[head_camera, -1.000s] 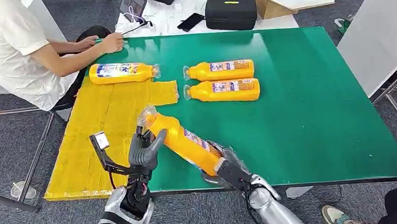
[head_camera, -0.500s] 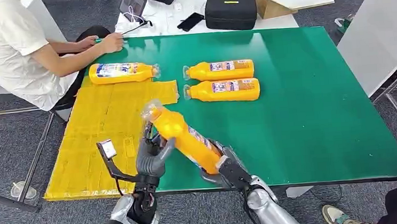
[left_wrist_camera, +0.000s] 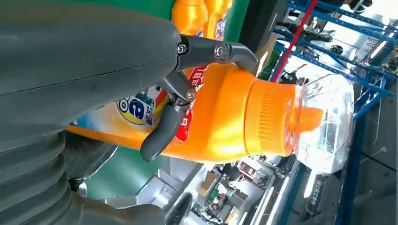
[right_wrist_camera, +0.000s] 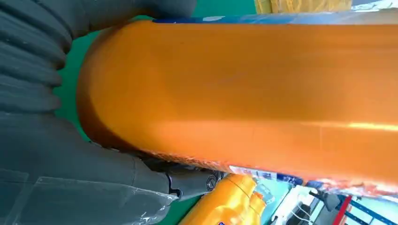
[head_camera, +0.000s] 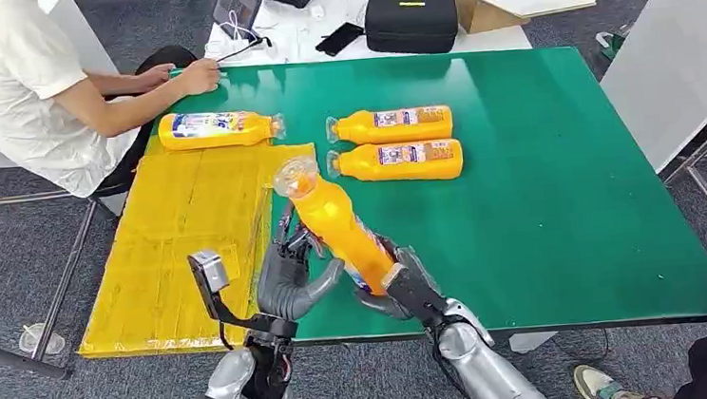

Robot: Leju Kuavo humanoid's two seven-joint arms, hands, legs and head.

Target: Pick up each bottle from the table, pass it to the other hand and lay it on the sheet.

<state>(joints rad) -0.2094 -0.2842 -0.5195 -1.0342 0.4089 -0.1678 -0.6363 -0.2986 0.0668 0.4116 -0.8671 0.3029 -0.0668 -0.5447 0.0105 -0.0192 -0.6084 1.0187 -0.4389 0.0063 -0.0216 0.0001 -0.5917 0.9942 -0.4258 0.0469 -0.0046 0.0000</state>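
Green felt covers the wide table (head_camera: 559,193), with a flat yellow sheet (head_camera: 181,242) laid over its left part, reaching the near edge. Above the near edge, between sheet and bare green, both silver arms meet on one orange plastic bottle with a clear cap (head_camera: 332,222), which is lifted off the surface and tilted, cap end up and away from the robot, base down toward it.

From below right, the right hand (head_camera: 397,287) wraps the bottle's base end; the right wrist view shows grey palm and thumb cupped against the orange body (right_wrist_camera: 244,93), so this hand holds it. Beside it, the left hand (head_camera: 291,276) reaches up from below left, palm toward the bottle's middle. In the left wrist view its dark fingers (left_wrist_camera: 169,126) curl across the label and shoulder of the bottle (left_wrist_camera: 225,117), touching it, with the thumb lower down; how firmly it grips I cannot tell, but the hand is not closed around the body.

Farther back, another orange bottle (head_camera: 218,128) lies on its side at the sheet's far edge, and two more orange bottles (head_camera: 393,143) lie side by side on the green just right of the sheet. A person in a white shirt (head_camera: 26,82) sits at the far left corner, hand on the table.
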